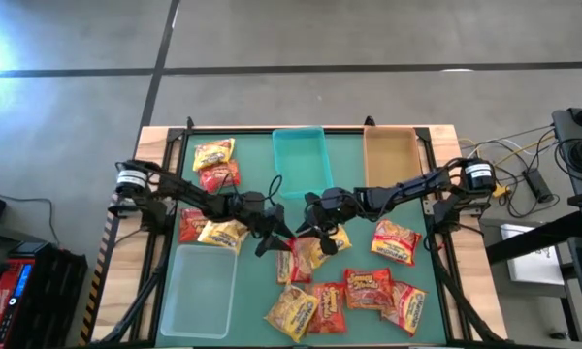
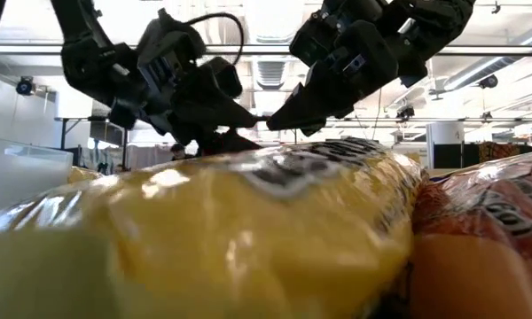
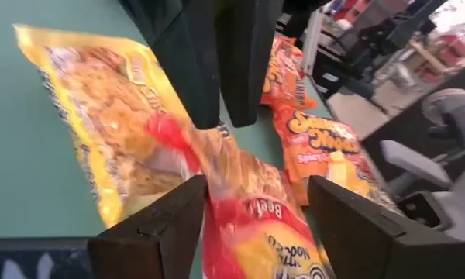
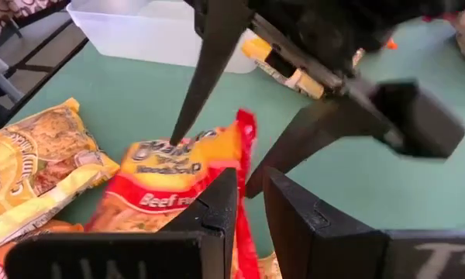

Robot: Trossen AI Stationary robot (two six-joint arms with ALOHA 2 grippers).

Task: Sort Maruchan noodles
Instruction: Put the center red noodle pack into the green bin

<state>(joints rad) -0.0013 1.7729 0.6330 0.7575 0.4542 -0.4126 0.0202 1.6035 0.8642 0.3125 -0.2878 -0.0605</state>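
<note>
My right gripper [image 4: 248,225] pinched the beef packet [image 4: 167,186]; left gripper [image 3: 252,217], jaws apart, straddled it. Both pulling risked tearing it.

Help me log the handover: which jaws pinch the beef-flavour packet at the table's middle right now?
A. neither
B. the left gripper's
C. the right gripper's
C: the right gripper has its jaws closed on the beef packet's red edge, while the left gripper stands with jaws spread on either side of it.
</note>
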